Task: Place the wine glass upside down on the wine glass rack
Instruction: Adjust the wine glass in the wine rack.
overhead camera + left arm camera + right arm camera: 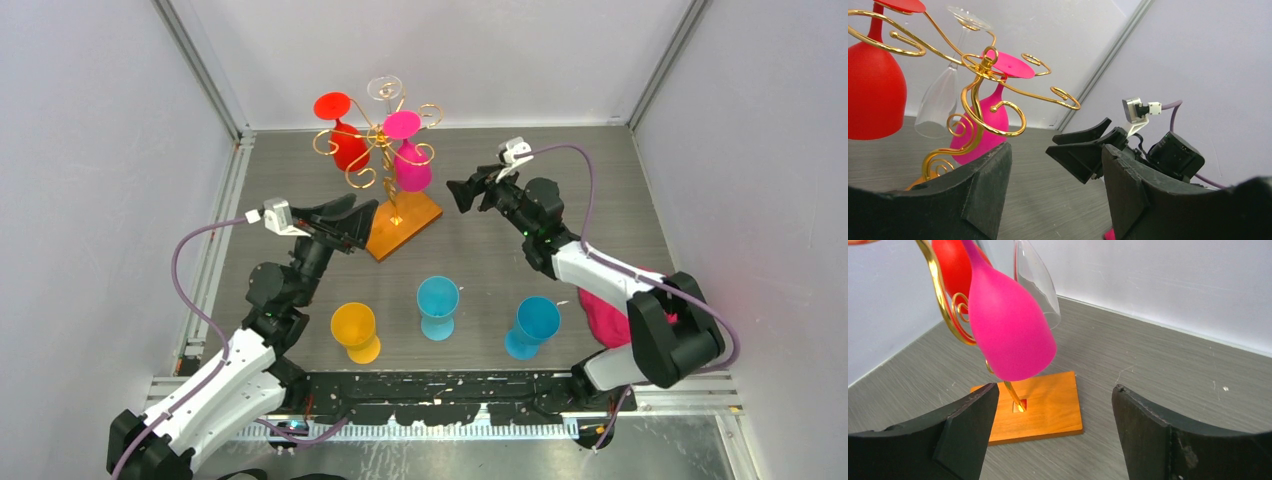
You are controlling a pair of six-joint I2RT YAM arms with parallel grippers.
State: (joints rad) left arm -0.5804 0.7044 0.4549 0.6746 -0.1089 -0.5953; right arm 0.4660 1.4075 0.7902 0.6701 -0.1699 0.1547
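Thin gold wire wine glass rack (410, 228) with curled scroll arms and a flat orange-brown wooden base, at the rear middle of the grey wood-grain bench (600, 200). Hanging from its arms: a matte red wine glass (350, 148), a clear wine glass (385, 88) and a matte pink wine glass (412, 165) — feet up, bowls down. Left end effector (362, 225) just beside the base's left edge, fingers spread, nothing between them. Right end effector (458, 195) near the matte pink wine glass, on its right — likewise spread wide and empty. Nearer the arms, in a row and apart: a yellow goblet (355, 328), a teal goblet (438, 300) and a blue goblet (535, 320), standing on their feet.
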